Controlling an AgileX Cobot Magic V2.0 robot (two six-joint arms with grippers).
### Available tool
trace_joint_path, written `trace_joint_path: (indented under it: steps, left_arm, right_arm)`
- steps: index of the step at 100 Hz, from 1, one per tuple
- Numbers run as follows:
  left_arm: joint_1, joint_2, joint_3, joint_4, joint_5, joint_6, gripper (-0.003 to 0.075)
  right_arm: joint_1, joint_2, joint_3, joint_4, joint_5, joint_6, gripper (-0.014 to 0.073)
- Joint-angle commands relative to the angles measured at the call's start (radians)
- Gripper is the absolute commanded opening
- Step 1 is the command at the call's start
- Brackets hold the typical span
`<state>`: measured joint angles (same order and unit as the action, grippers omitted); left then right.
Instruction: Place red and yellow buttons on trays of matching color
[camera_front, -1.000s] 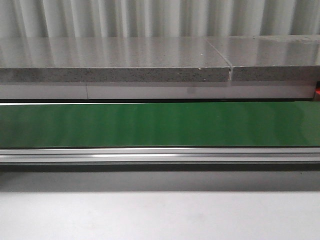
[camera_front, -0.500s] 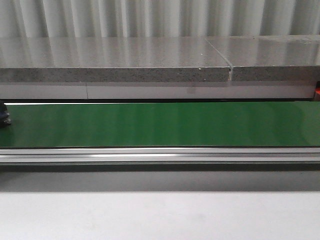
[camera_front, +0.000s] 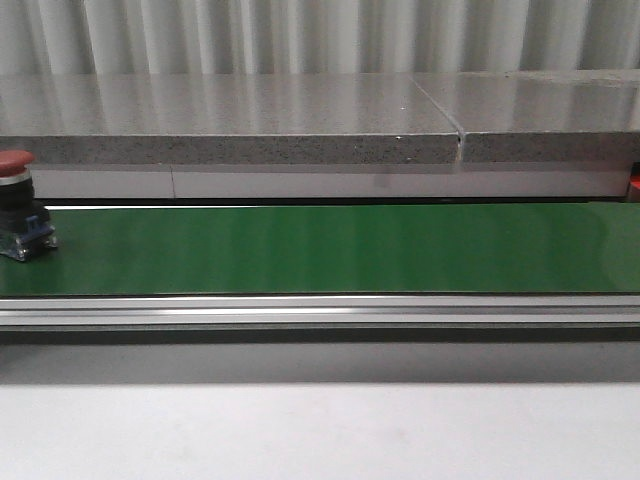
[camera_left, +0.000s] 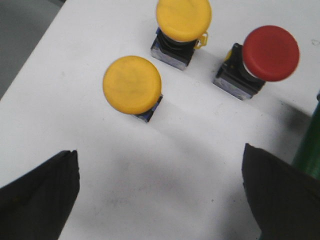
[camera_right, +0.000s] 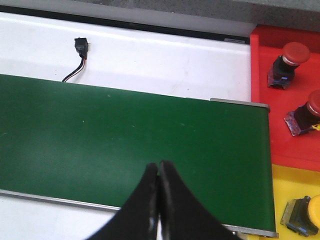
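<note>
A: The left hand (camera_left: 160, 195) hangs spread wide over the white tabletop (camera_left: 75, 75), gripping nothing. Past its fingertips stand three buttons waiting for pickup: a near yellow button (camera_left: 132, 84), a second yellow button (camera_left: 183, 18) just beyond it, and a red button (camera_left: 270, 53) off to one side, all upright and apart from one another.

B: And the right hand (camera_right: 159, 170)?

A: Its fingers are pressed together, empty, hovering over the green belt (camera_right: 125, 135). At the belt's end sit the red tray (camera_right: 260, 100) with two red buttons (camera_right: 287, 62) already on it, and the yellow tray (camera_right: 295, 185) with one yellow button (camera_right: 305, 212).

B: So where are we in the job?

A: Feeding and sorting, I judge. In the front view another red button (camera_front: 15, 200) stands on the belt at its far left edge, well away from the trays.

B: Next move?

A: Probably the left hand lowers around the near yellow button and closes on its body. The right hand must part its fingers before the belt's red button reaches it, then set that one on the red tray.
</note>
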<state>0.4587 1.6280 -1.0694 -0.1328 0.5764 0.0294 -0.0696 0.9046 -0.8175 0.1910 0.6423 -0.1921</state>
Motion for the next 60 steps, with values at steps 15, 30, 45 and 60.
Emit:
trace_joint_path:
  steps: [15, 30, 45, 60]
  left_arm:
    - [0.025, 0.031, -0.034, -0.004, -0.105, -0.016, 0.0621]
    - [0.027, 0.097, -0.070, -0.007, -0.109, -0.016, 0.0621]
    - [0.027, 0.157, -0.128, -0.007, -0.104, -0.016, 0.0621]
    - [0.027, 0.204, -0.185, 0.004, -0.103, -0.016, 0.0621]
  right_arm:
    - [0.001, -0.017, -0.024, 0.003, -0.056, -0.009, -0.0068]
    - [0.001, -0.017, -0.024, 0.003, -0.056, -0.009, -0.0068]
    - [0.001, -0.017, -0.024, 0.003, -0.056, -0.009, -0.0068]
    - [0.001, -0.017, -0.024, 0.003, -0.056, -0.009, -0.0068]
